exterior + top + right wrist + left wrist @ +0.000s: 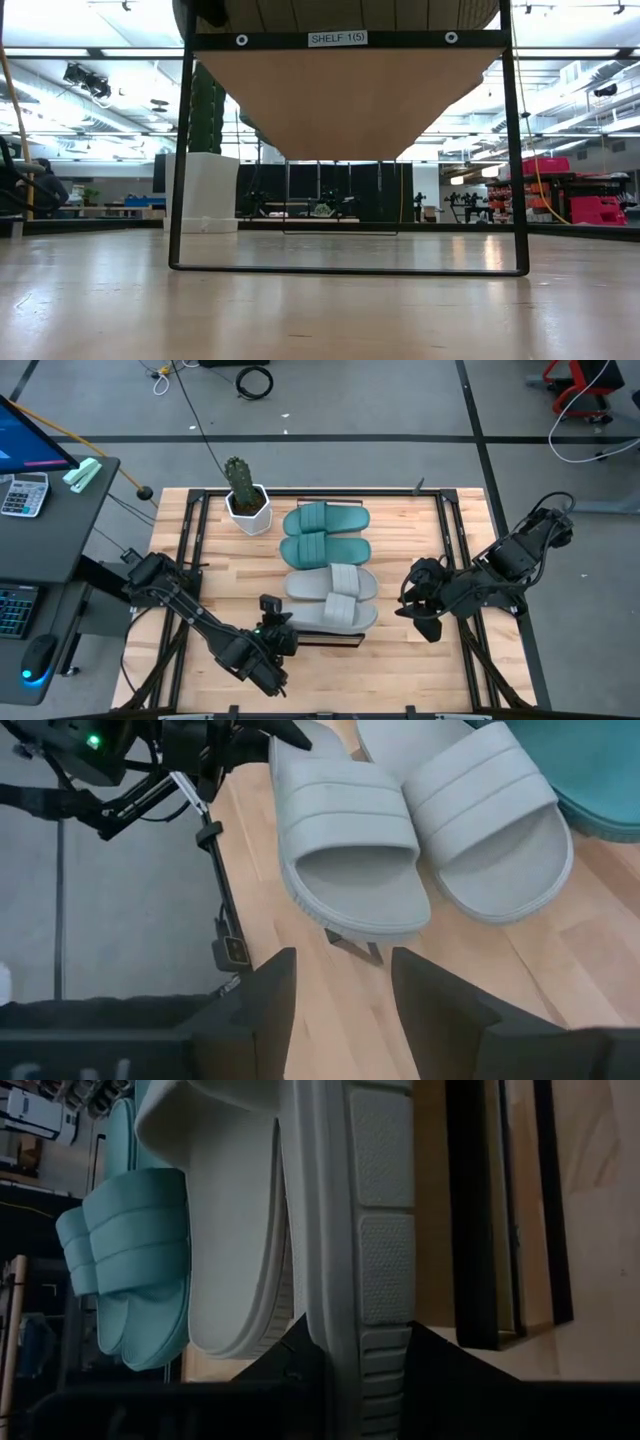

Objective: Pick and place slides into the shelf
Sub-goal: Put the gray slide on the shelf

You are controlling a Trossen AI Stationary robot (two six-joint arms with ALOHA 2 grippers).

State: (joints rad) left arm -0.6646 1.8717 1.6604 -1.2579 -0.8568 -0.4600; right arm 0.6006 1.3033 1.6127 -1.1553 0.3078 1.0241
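At the shelf's [330, 638] near edge, left gripper [272, 628] fingers pinch 1 grey slide [335, 614]; right gripper [415, 603] fingers spread.

You are getting even, soft overhead light in the high view: the bench [400, 660] is reading bright and warm, and the arms are casting only faint shadows on it. In the low view, the ceiling lights are blowing out to white glare, the underside of the shelf [345, 100] is sitting in shade, and the wood nearest the lens is smearing out of focus. The left wrist view is running dim, with the grey slide [385, 1230] looming close and soft. The right wrist view is brighter, though the dark fingers [265, 995] at the near edge are blurring.
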